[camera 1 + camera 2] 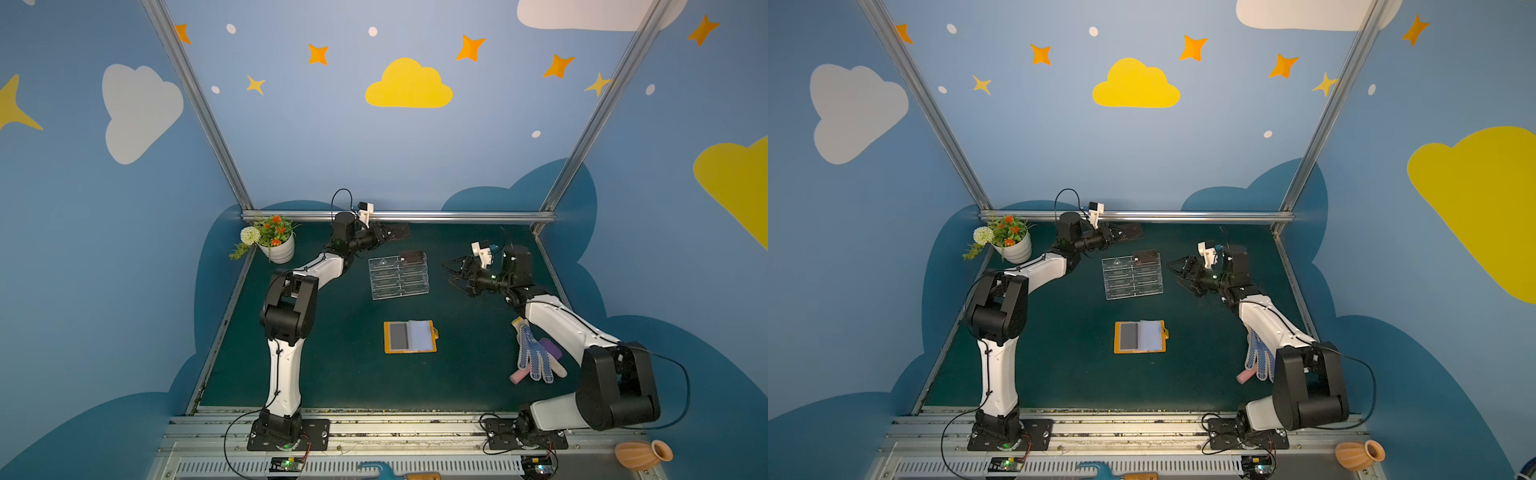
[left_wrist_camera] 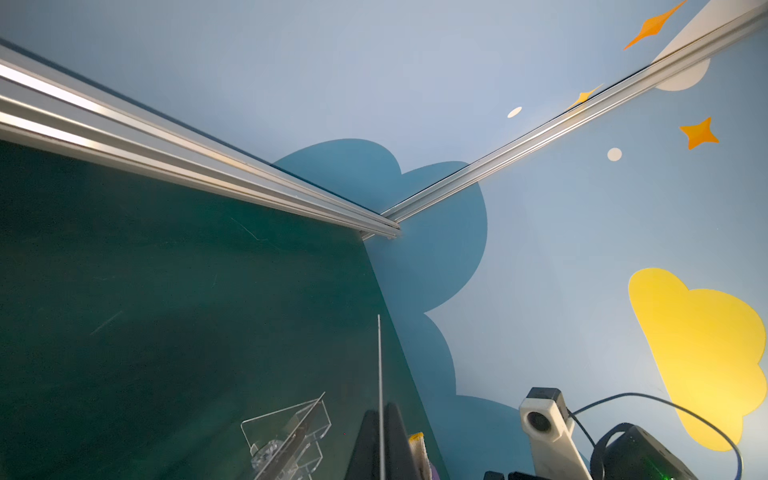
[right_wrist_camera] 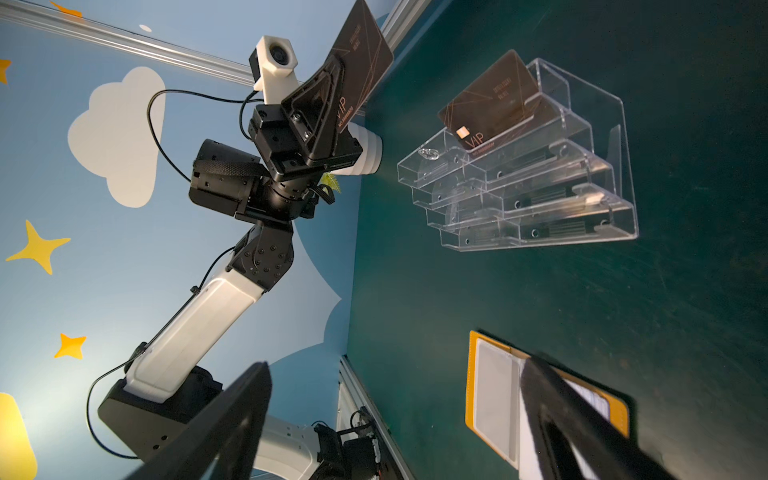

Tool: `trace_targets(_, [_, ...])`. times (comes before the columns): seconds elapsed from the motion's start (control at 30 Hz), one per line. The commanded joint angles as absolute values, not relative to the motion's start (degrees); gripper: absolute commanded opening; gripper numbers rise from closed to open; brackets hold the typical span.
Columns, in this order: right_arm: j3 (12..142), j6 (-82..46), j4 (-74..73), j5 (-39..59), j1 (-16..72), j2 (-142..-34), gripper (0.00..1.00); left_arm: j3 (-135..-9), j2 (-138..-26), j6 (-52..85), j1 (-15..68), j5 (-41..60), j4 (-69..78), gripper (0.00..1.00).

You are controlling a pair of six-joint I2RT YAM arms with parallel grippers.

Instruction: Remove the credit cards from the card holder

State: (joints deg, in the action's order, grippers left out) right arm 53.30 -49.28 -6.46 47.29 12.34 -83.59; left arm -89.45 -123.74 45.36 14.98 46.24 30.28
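The orange card holder (image 1: 410, 351) (image 1: 1139, 351) lies open on the green mat, sleeve pages up, and its orange rim (image 3: 471, 382) shows in the right wrist view. My left gripper (image 1: 395, 232) (image 1: 1128, 231) (image 3: 328, 95) hovers near the back rail, shut on a dark credit card (image 3: 365, 54) that the left wrist view shows edge-on (image 2: 379, 353). A second dark credit card (image 1: 411, 257) (image 1: 1145, 256) (image 3: 490, 102) stands in the top tier of the clear acrylic stand (image 1: 399, 282) (image 3: 540, 195). My right gripper (image 1: 451, 274) (image 1: 1177, 272) (image 3: 395, 370) is open and empty, to the right of the stand.
A white flower pot (image 1: 277, 248) sits at the back left corner. A dotted glove (image 1: 534, 357) and a pink block (image 1: 519, 376) lie beside my right arm. A terracotta vase (image 1: 643, 455) rests off the mat at the front right. Aluminium rails (image 1: 399, 216) border the mat.
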Motion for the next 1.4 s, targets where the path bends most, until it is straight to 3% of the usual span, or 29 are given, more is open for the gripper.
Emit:
trace_targets(0.0, [55.9,-46.39,-5.21,50.04,12.0,-86.27,0.92,-91.57,-125.1,41.78,14.92,48.79,27.9,0.04])
trace_targets(1.37, [60.33,-46.75,-9.24,53.9,12.39,-95.47,0.92,-104.9,-133.02,18.94,19.32,48.46,5.49,0.04])
